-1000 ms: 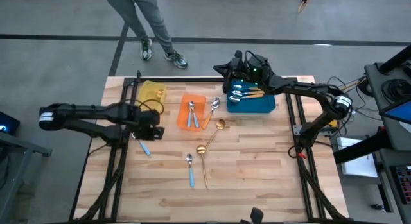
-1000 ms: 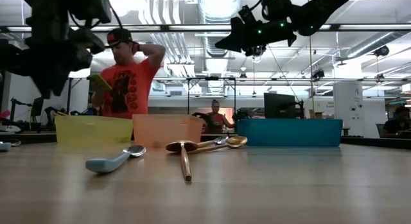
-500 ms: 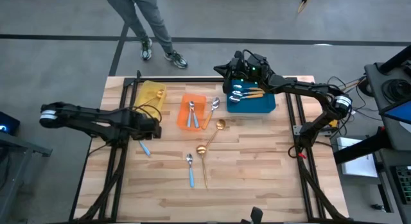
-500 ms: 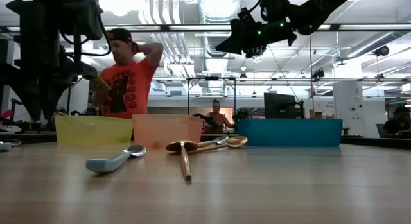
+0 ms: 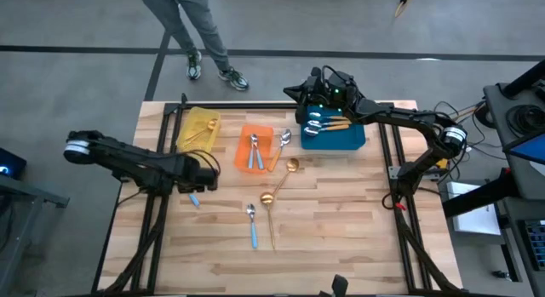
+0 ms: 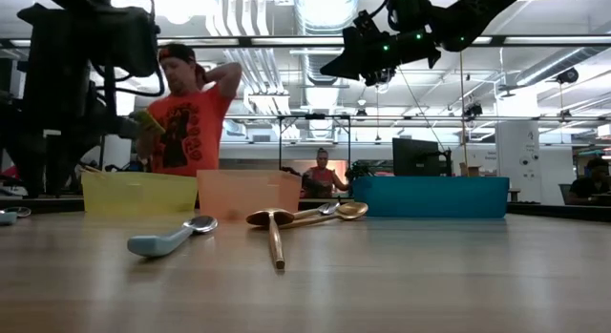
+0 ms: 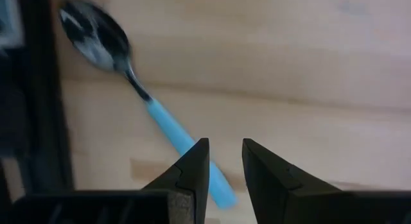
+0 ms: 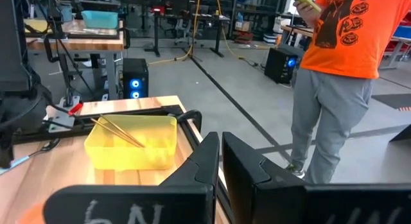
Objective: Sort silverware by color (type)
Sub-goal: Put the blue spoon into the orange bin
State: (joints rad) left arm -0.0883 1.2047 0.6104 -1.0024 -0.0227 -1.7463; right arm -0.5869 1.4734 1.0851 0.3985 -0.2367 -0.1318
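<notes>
Left gripper [image 5: 197,179] hovers over the blue-handled silver spoon [image 7: 146,102] lying near the wooden worktop's [image 5: 341,229] left edge, fingers [image 7: 192,172] a narrow gap apart, empty, the handle's end running under them. To do this well, I'd say centre the gap across the slim handle, come straight down, and close only once both tips bracket it, since a flat spoon can skid. Right gripper [image 5: 300,89] waits above the far edge by the blue plastic bin [image 5: 353,139], fingers nearly together, nothing held. Elsewhere: spoons already sit in the orange plastic bin [image 5: 247,131] and the yellow plastic bin [image 5: 204,117]; two thin gold spoons [image 5: 274,195] and another blue-handled spoon [image 5: 252,225] lie mid-worktop.
</notes>
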